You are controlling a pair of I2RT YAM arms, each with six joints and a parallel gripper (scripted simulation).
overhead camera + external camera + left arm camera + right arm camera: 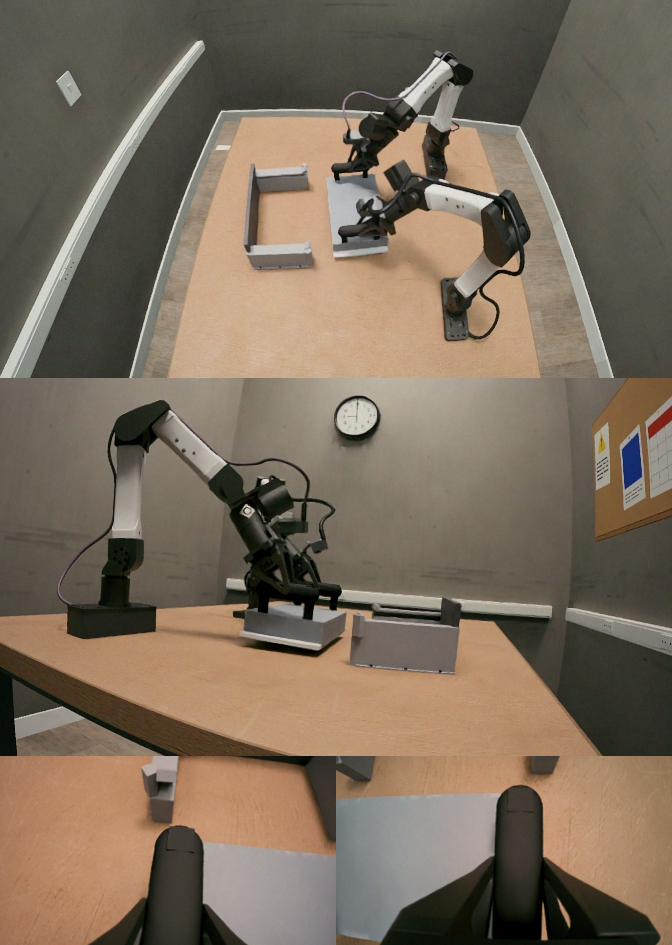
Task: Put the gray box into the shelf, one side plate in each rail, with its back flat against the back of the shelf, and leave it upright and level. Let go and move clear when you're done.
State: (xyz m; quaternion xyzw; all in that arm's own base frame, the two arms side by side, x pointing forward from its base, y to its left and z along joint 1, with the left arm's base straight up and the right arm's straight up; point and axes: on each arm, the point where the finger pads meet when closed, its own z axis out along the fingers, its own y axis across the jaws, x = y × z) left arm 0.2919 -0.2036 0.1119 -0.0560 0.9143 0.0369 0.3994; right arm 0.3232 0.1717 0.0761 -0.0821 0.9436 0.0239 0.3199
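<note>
The tilted gray box [349, 202] [287, 629] [270, 891] [420, 849] is gripped by left gripper [360, 238] [320, 600] [173, 908] and right gripper [351, 175] [285, 612] [517, 863], apart from the shelf [252, 210] [405, 645] [162, 809] [544, 764].

both wrist views facing downward

Top view: lighting moderate, diffuse; walls [370, 60] dim, table [280, 320] [210, 678] brighter. Soft shadow beside the box [352, 200] [282, 625]; in the exterior view, a dark one beneath it. Light direction: cannot tell. Exterior: table edge curves, wide-angle distortion. Wrist views: soft detail, lower gripper parts blurred, no strong glare.
</note>
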